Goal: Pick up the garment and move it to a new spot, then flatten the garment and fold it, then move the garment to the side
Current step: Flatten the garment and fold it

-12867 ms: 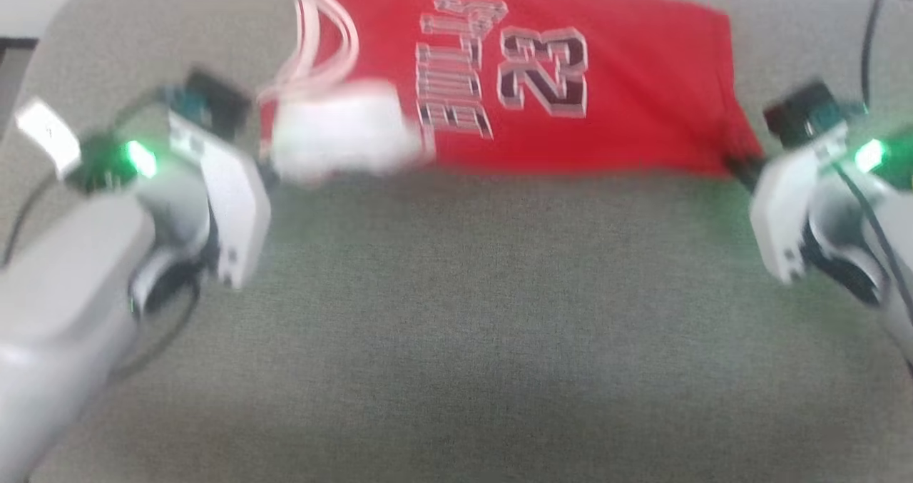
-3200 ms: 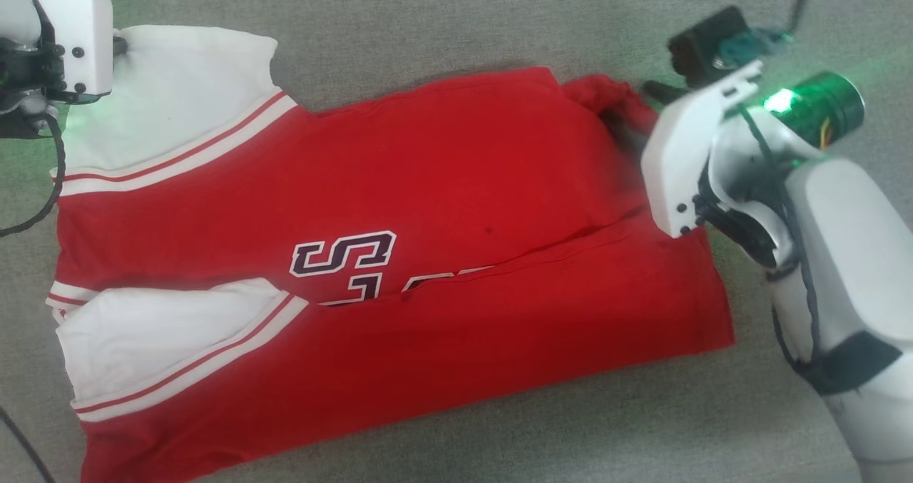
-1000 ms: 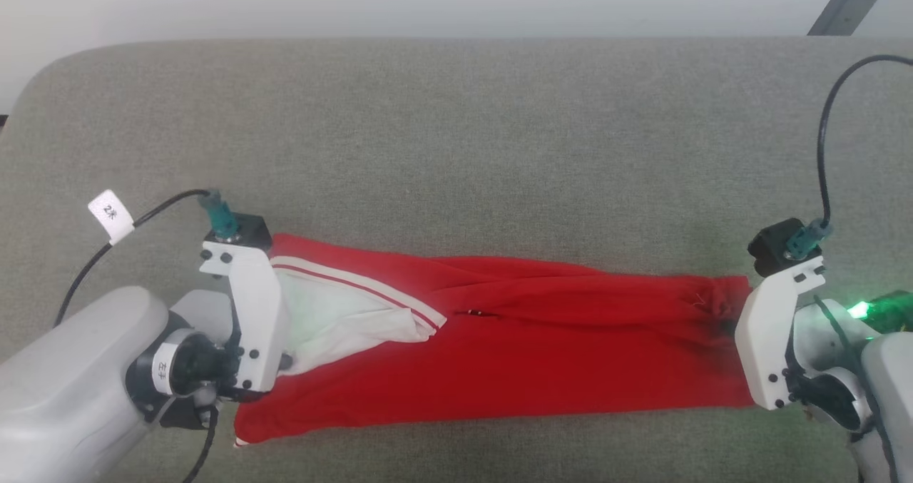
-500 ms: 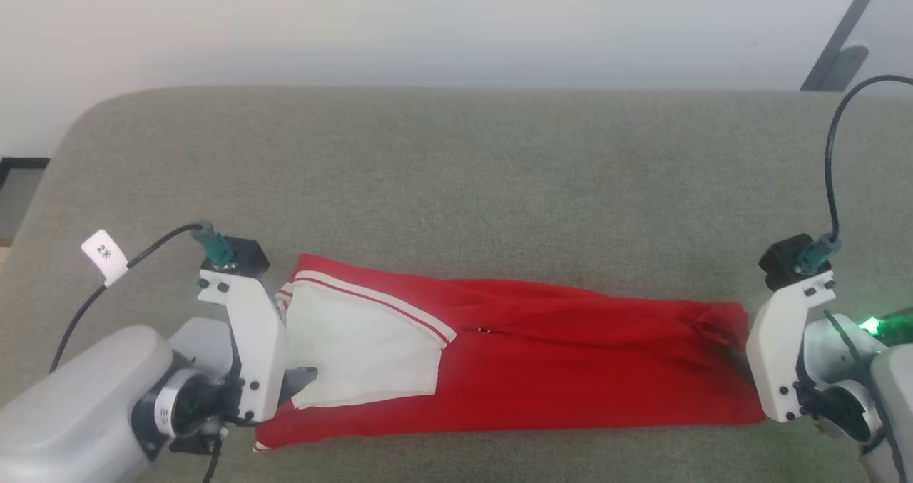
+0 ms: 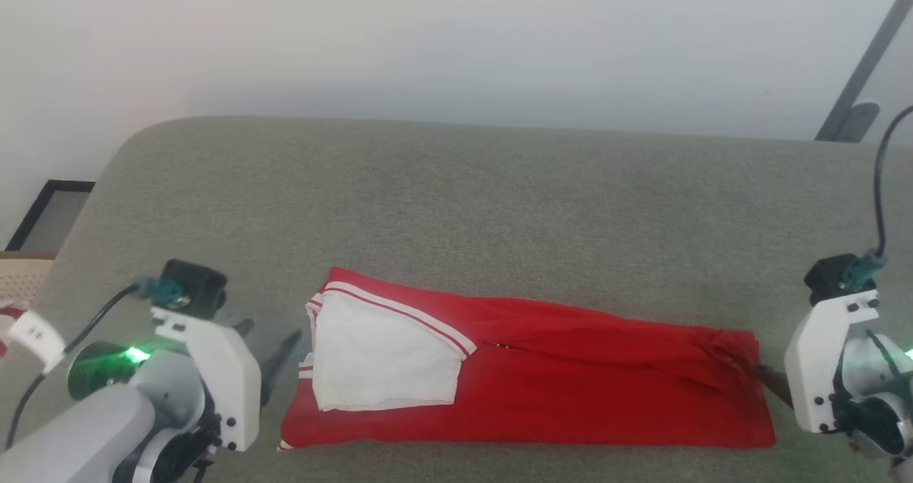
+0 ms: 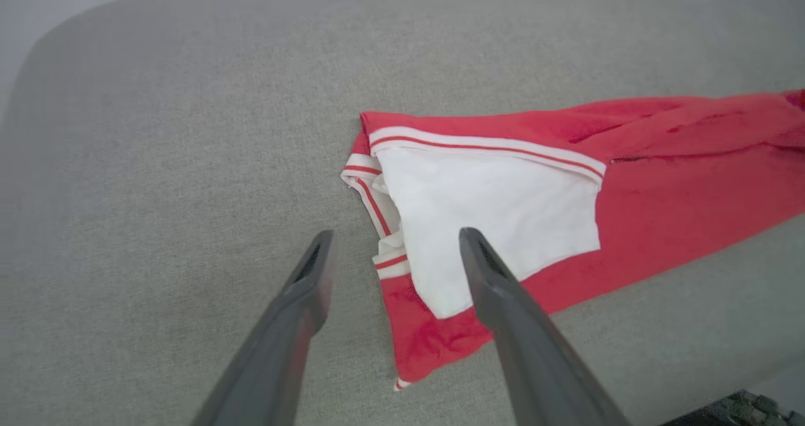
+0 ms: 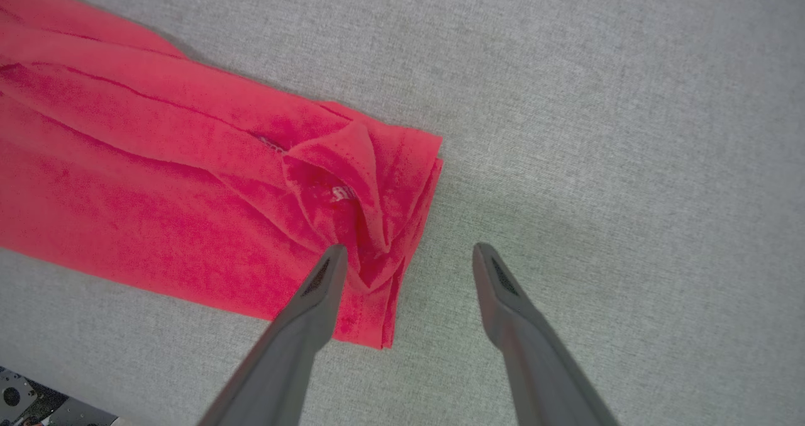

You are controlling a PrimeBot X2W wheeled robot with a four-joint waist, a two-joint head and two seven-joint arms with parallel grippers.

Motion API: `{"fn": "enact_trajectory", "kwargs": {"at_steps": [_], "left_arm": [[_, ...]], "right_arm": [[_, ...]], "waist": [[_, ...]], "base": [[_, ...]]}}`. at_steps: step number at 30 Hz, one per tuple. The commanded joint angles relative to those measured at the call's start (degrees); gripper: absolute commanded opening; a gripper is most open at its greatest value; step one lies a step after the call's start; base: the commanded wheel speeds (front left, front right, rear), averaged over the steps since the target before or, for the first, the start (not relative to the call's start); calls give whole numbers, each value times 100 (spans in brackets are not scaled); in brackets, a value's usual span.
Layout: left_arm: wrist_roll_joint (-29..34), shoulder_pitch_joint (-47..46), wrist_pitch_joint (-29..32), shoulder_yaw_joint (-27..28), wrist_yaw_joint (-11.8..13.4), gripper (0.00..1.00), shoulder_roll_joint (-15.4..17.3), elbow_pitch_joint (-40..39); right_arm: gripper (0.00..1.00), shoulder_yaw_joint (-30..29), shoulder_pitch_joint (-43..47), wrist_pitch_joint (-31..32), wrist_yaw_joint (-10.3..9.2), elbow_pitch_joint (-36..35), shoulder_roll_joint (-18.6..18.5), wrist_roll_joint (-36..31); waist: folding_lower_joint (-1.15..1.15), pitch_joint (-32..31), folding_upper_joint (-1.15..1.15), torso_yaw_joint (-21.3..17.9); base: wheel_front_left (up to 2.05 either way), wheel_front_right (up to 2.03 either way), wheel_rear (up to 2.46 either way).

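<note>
Left hand (image 6: 396,236), right hand (image 7: 410,248): wide, empty

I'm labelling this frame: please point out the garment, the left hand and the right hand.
garment (image 5: 585,390): head view, on its red middle.
left hand (image 6: 396,232): left wrist view, midway between its fingertips.
right hand (image 7: 410,247): right wrist view, midway between its fingertips.
</note>
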Motion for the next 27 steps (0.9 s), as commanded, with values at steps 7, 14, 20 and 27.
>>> {"fn": "enact_trajectory", "kwargs": {"at_steps": [7, 14, 20, 27], "left_arm": [[501, 683, -1866, 448, 322, 100, 156, 37], [643, 1253, -3074, 839, 717, 100, 58, 166], [880, 1664, -3270, 1287, 741, 100, -130, 217], [1473, 2139, -3274, 2245, 623, 100, -615, 160]], "right_arm": [[100, -336, 93, 104, -11, 405, 99, 10], [100, -440, 2, 25, -11, 914, 186, 87], [100, -354, -139, -166, -11, 1414, 265, 143], [22, -55, -215, -452, -7, 1885, 368, 368]], "waist": [[0, -40, 0, 224], [0, 30, 0, 446], [0, 91, 0, 611], [0, 120, 0, 734]], "base": [[0, 0, 0], [0, 0, 0], [0, 0, 0], [0, 0, 0]]}}
